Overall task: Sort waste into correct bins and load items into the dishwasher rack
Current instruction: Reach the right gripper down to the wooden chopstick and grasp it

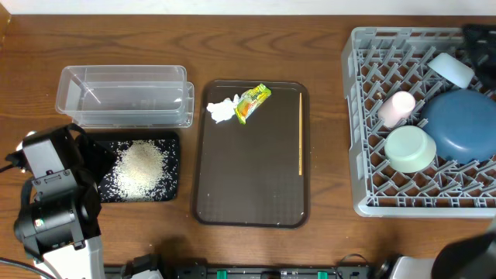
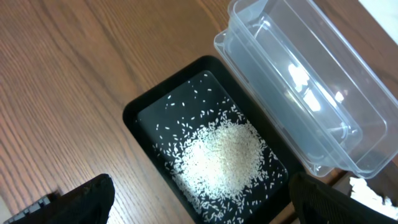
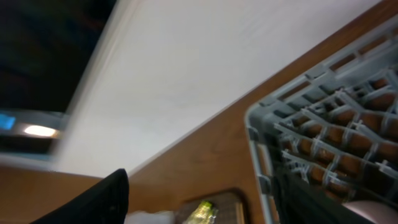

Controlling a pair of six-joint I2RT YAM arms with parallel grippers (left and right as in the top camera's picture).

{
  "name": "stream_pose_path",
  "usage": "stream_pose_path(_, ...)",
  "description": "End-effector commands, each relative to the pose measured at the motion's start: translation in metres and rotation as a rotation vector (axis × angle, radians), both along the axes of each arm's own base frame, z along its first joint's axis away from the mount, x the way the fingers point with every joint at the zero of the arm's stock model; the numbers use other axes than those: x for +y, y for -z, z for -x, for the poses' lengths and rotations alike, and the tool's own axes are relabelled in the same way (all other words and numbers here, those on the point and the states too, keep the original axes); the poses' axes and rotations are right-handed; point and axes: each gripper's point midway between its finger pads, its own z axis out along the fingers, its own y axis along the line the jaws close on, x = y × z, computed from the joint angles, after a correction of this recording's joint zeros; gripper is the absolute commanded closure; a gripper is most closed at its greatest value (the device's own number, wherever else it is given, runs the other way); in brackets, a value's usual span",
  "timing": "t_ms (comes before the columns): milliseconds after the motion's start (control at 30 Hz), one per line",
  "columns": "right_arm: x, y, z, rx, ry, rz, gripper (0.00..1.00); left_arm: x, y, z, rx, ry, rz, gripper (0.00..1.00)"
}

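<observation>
Well, rice grains heaped in black tray, just below my left gripper, fingers spread wide.

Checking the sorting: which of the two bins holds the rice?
The shallow black tray, with a heap of rice grains on its floor; the clear plastic tub beside it looks empty.

Rice heaped in black tray, left of centre; clear tub just above. Tissue and wrapper side by side at top of brown tray. Rack, right: blue dish, mint bowl, light-blue bowl, pink cup.
</observation>
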Motion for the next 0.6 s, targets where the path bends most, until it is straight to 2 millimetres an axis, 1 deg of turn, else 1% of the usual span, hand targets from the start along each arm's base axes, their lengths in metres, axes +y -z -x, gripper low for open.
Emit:
stream_pose_path(0,0.011,0.006,-0.003,0.030,0.087,0.336,0.32,0.003,-0.003,0.001,-0.004,-0.012,-0.007,0.07)
stream_pose_path(33,0.023,0.007,-0.003,0.040,0.072,0.360,0.36,0.003,-0.003,0.001,-0.004,-0.012,-0.007,0.07)
stream_pose_path(67,0.039,0.010,-0.003,0.052,0.044,0.388,0.44,0.003,-0.003,0.001,-0.004,-0.012,-0.007,0.07)
stream_pose_path(100,0.057,0.013,-0.004,0.062,0.010,0.407,0.47,0.003,-0.003,0.001,-0.004,-0.012,-0.007,0.08)
stream_pose_path(167,0.094,0.022,-0.005,0.079,-0.062,0.434,0.50,0.003,-0.003,0.001,-0.004,-0.012,-0.007,0.07)
stream_pose_path(200,0.115,0.027,-0.004,0.089,-0.104,0.444,0.50,0.003,-0.003,0.001,-0.004,-0.012,-0.007,0.07)
stream_pose_path(233,0.127,0.031,-0.004,0.099,-0.129,0.451,0.50,0.003,-0.003,0.001,-0.004,-0.012,-0.007,0.07)
stream_pose_path(267,0.146,0.038,-0.003,0.116,-0.167,0.462,0.50,0.003,-0.003,0.001,-0.004,-0.012,-0.007,0.08)
stream_pose_path(333,0.170,0.049,0.000,0.155,-0.219,0.487,0.50,0.003,-0.003,0.001,-0.004,-0.012,-0.007,0.08)
stream_pose_path(400,0.196,0.066,0.005,0.216,-0.287,0.545,0.49,0.003,-0.003,0.001,-0.004,-0.012,-0.007,0.08)
stream_pose_path(433,0.203,0.073,0.008,0.247,-0.306,0.568,0.47,0.003,-0.003,0.001,-0.004,-0.012,-0.007,0.07)
stream_pose_path(567,0.234,0.119,0.027,0.448,-0.429,0.670,0.38,0.003,-0.003,0.001,-0.004,-0.012,-0.007,0.08)
